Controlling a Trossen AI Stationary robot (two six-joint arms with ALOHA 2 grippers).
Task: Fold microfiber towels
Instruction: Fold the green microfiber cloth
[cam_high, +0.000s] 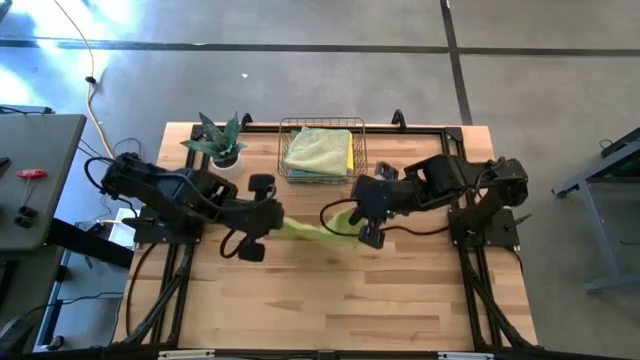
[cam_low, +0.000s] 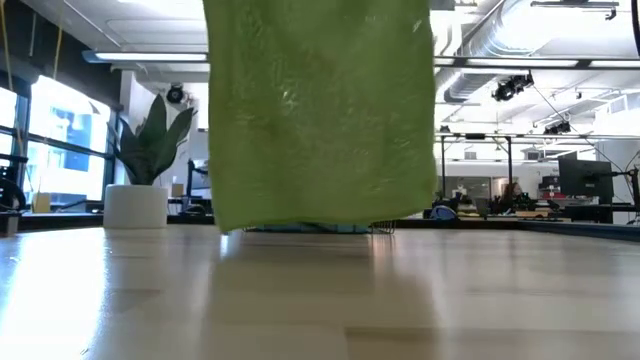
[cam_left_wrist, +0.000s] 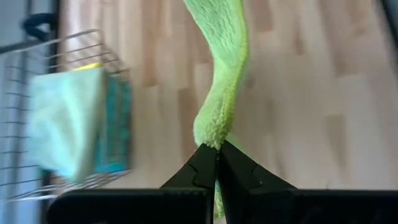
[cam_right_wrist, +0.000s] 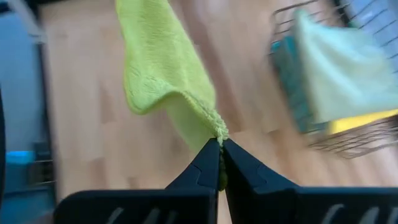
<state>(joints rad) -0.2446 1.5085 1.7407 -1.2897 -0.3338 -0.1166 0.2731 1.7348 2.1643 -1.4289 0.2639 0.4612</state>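
Note:
A lime green microfiber towel (cam_high: 305, 230) hangs stretched between my two grippers above the table's middle. In the low view the towel (cam_low: 320, 110) hangs as a flat sheet, its lower edge just above the tabletop. My left gripper (cam_high: 268, 218) is shut on its left end, my right gripper (cam_high: 352, 220) on its right end. More folded towels (cam_high: 320, 150), pale sage over yellow, lie in a wire basket (cam_high: 290, 130) at the far middle. My left gripper pinches a top corner of the towel (cam_left_wrist: 211, 140) between its two fingertips, the cloth bunched there. The towel hangs below, clear of the table. My right gripper pinches the other top corner (cam_right_wrist: 217, 134) between its two fingertips. The top edge between the grippers sags a little.
A potted spiky plant (cam_high: 220, 145) stands at the far left of the table, next to the basket. The near half of the table (cam_high: 330, 300) is bare wood.

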